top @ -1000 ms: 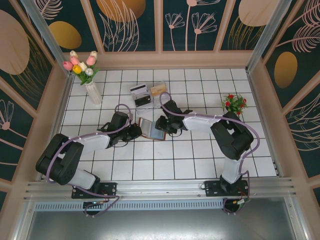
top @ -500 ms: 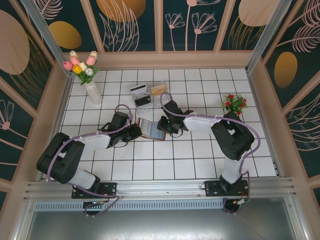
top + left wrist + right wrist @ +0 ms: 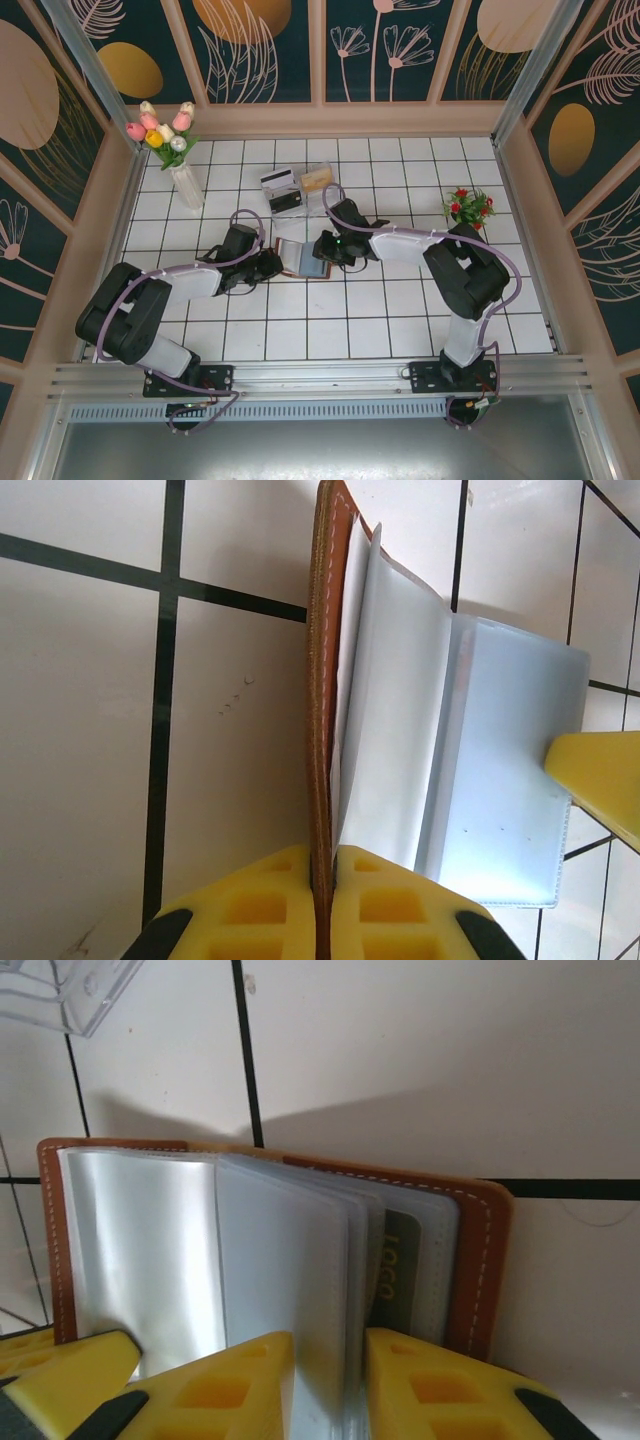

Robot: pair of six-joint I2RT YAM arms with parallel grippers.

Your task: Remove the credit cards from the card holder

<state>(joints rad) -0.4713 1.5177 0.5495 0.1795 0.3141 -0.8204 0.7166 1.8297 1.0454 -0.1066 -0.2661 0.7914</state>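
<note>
The small brown leather-look folding card holder [image 3: 300, 258] lies open near the middle of the white tiled bench [image 3: 400, 310], its clear plastic sleeves fanned upward. At its 9 o'clock the left claw [image 3: 322, 905] is clamped tight on the stitched brown cover, pinning that flap. At its 3 o'clock the right claw [image 3: 328, 1370] straddles a bundle of the sleeves, one yellow finger on each side with no gap I can make out. Whether it truly pinches them I cannot tell.

Just to the 3 o'clock side of that bundle, an olive-green credit card [image 3: 400, 1270] with pale lettering sits inside a sleeve against the far cover. At the holder's 12 o'clock stands a clear plastic two-compartment tray [image 3: 327, 192] with what look like a few cards lying in it.

My reading is that the job is midway: one arm anchors the holder while the other sorts through sleeves to reach a card. The next move calls for parting the sleeves enough to expose the olive card's edge, then gripping the card alone, not the plastic, and drawing it straight out while the cover is held firm.
</note>
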